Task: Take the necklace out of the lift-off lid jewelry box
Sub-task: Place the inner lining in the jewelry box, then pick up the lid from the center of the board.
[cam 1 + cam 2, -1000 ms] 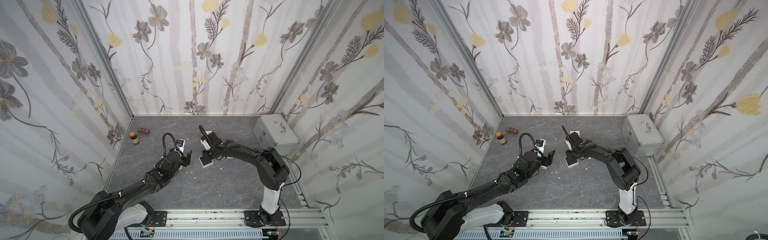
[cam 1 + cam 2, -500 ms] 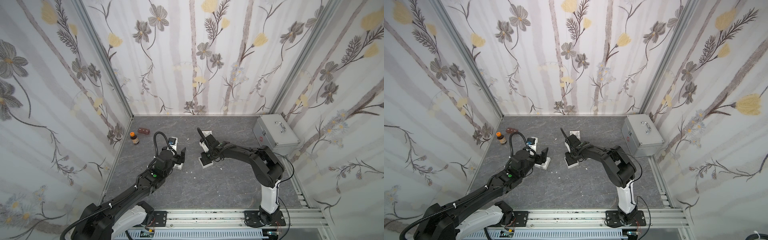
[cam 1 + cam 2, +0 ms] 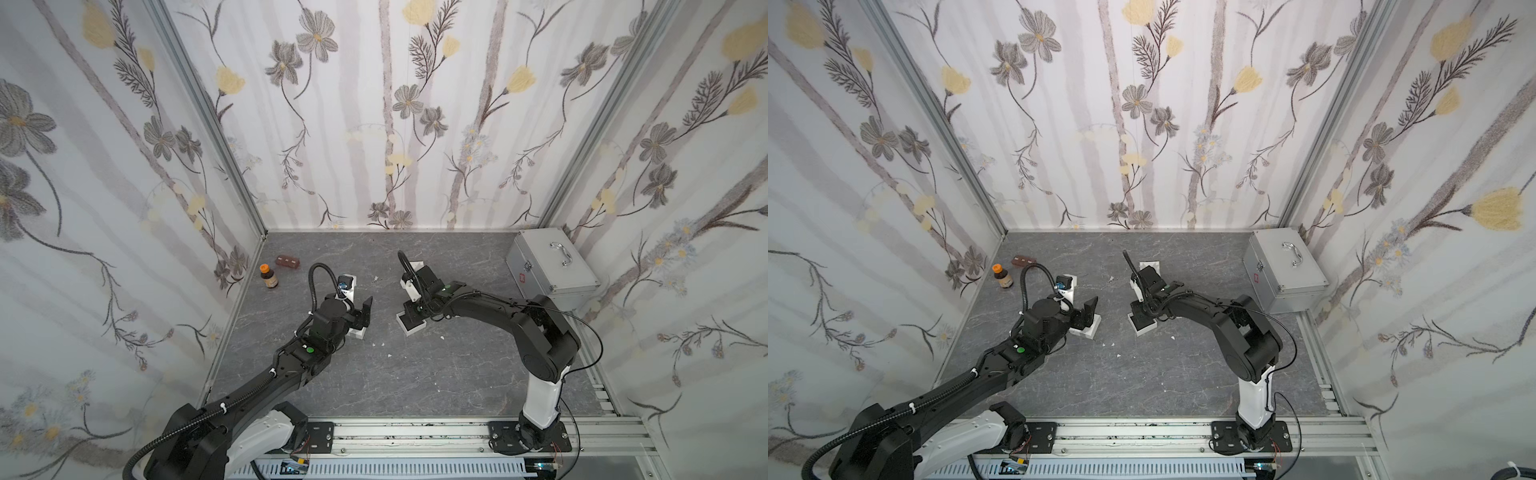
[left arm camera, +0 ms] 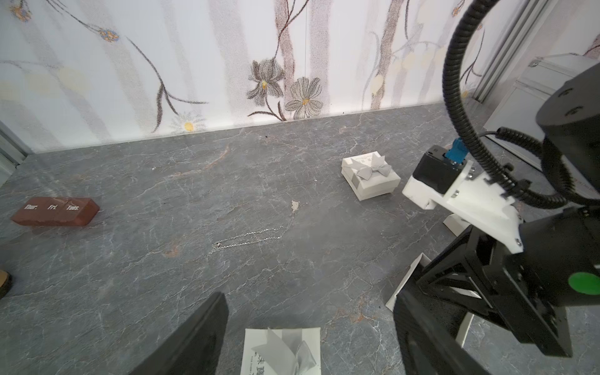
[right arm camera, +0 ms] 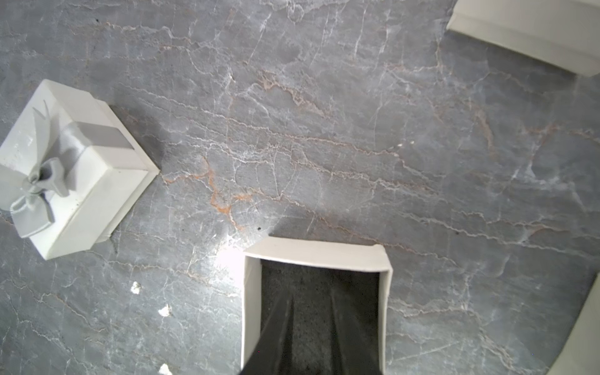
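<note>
The white jewelry box (image 5: 316,251) stands open with dark foam inside; it shows in both top views (image 3: 411,328) (image 3: 1144,328). My right gripper (image 5: 311,298) reaches down into it, fingers a narrow gap apart, with nothing visible between them. No necklace shows inside the box. A closed box, white with a grey bow, lies on the table to the left (image 5: 65,168). My left gripper (image 4: 310,295) hovers over the closed box, wide open and not touching it. A thin silver chain (image 4: 250,237) lies loose on the table beyond the closed box.
Another closed white box with a bow (image 4: 370,177) sits behind the right wrist. A silver case (image 3: 548,266) stands at the back right. A brown bottle (image 3: 269,276) and a reddish pill box (image 4: 55,211) are at the back left. White crumbs (image 5: 134,287) dot the table.
My left arm shifted slightly left and its jaws spread wider over the closed box on the table. The right gripper stayed down in the open box.
</note>
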Tool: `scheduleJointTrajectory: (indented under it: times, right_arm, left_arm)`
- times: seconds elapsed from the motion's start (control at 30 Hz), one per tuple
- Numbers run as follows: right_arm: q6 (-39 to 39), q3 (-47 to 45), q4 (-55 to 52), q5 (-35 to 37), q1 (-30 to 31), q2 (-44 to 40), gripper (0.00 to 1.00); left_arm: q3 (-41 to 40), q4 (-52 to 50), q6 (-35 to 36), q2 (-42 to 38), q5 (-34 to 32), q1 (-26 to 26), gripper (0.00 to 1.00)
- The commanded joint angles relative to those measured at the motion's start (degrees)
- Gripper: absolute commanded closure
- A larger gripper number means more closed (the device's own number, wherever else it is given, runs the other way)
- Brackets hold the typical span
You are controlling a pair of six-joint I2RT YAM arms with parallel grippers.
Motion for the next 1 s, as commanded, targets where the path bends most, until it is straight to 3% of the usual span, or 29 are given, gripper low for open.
scheduleJointTrajectory:
  times: [0.0, 0.1, 0.27, 0.4, 0.57, 0.97]
  right_arm:
    - [0.05, -0.46, 2.37, -1.33, -0.42, -1.57, 0.76]
    - [0.15, -1.42, 2.72, -2.23, -1.87, -3.61, 0.71]
    - [0.23, -5.21, 2.95, -1.77, -7.45, -8.45, 0.54]
    - [-0.47, -8.22, 1.84, 3.12, -12.45, -10.44, 0.34]
    - [-1.14, -9.52, 0.88, 11.20, -14.38, -9.93, 0.13]
    - [2.48, -7.68, 1.80, 14.45, -14.89, -5.26, 0.08]
  left_arm:
    - [0.49, 0.47, -0.05, 0.89, 2.05, 0.18, 0.18]
    - [1.02, 0.46, 0.07, 2.25, 3.58, 0.18, 0.17]
    - [1.24, 1.41, -0.29, 3.55, 5.27, 0.17, 0.17]
    - [1.42, 1.62, -0.36, 4.42, 6.42, 0.23, 0.16]
    - [1.86, 1.87, -0.28, 5.83, 7.67, 0.21, 0.15]
    - [2.03, 2.90, 0.54, 8.60, 9.50, 0.25, 0.14]
